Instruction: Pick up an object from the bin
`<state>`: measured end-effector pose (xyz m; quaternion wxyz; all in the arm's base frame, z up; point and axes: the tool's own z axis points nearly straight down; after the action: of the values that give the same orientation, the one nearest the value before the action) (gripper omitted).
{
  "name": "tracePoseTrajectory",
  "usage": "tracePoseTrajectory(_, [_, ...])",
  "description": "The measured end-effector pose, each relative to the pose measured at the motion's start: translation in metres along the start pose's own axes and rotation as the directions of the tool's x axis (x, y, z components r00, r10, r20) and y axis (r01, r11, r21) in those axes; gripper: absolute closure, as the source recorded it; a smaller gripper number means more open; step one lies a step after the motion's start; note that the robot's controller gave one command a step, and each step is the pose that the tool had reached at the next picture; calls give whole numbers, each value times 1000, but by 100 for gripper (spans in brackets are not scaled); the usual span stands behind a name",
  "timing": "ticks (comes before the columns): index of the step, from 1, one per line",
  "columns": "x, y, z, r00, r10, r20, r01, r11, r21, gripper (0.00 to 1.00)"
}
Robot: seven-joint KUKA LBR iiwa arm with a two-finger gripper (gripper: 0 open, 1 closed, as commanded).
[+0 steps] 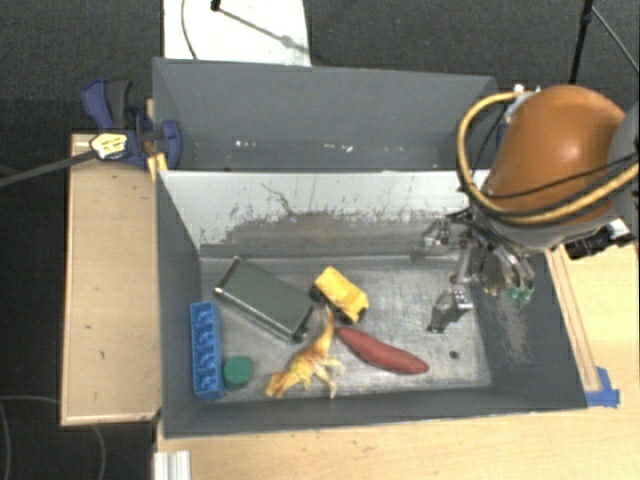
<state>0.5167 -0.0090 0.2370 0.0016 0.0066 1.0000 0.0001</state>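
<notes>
**Gripper low over bare floor at the right of the bin, nothing in it**

The grey metal bin (330,208) fills the middle of the frame. The arm comes in from the upper right, its wrist under a rounded orange cover (555,143) with yellow and black cables (468,163) looped around it. Below the cover, the gripper (449,313) hangs down into the right part of the bin, over a bare stretch of floor. Nothing can be seen in its grasp. Whether it is spread apart or drawn together cannot be told from this angle.

All the loose things lie to the gripper's left, in the lower left and lower middle of the bin.

- The nearest is a long red piece (383,353), shaped like a chilli. It lies flat and slanted, and its right end is below and a little left of the gripper, apart from it.
- At its upper left end sits a small yellow toy truck (340,296).
- Just below the truck is a yellow toy animal (308,366) lying on its side, close beside the red piece.
- Left of the truck a flat grey box (263,296) lies at an angle.
- A blue studded brick (205,348) lies lengthwise along the left wall.
- A small green round cap (237,371) sits just to the right of the brick's lower end.
</notes>
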Motion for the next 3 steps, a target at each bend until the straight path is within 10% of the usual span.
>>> tracePoseTrajectory(2, [-12,58,114,1000,-10,5,10,1000,-1,0])
tracePoseTrajectory(3, [-13,74,141,979,-205,12,205,979,-1,0])
